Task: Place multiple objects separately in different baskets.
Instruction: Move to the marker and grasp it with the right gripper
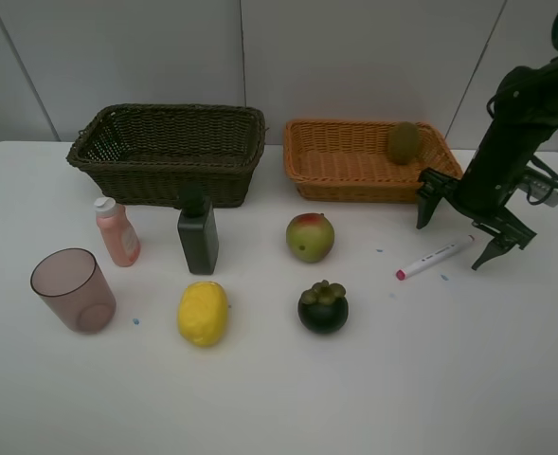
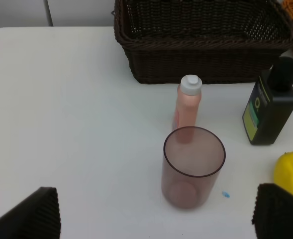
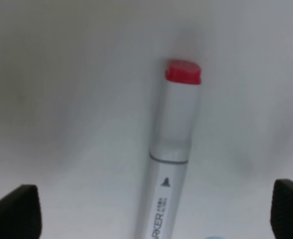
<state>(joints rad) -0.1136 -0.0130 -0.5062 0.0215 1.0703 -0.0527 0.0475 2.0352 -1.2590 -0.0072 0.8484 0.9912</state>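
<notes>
My right gripper point(image 1: 460, 227) hangs open just above the white marker point(image 1: 435, 257), in front of the orange-tan basket point(image 1: 354, 190), which holds a brown kiwi point(image 1: 403, 142). In the right wrist view the red-capped marker point(image 3: 173, 149) lies between the spread fingers point(image 3: 12, 211). The dark basket point(image 1: 165, 112) looks empty. In front of it stand a pink bottle point(image 1: 117, 232), a dark green bottle point(image 1: 197, 235), a tinted cup point(image 1: 73, 289), a lemon point(image 1: 203, 313), an apple point(image 1: 310, 237) and a mangosteen point(image 1: 323, 306). My left gripper point(image 2: 156, 221) is open, short of the cup point(image 2: 193, 167).
The white table ends at a pale wall behind the baskets. The left wrist view shows the pink bottle point(image 2: 188, 104) behind the cup, the dark green bottle point(image 2: 270, 107) and the lemon point(image 2: 291, 169) to one side, and the dark basket point(image 2: 201, 64) beyond.
</notes>
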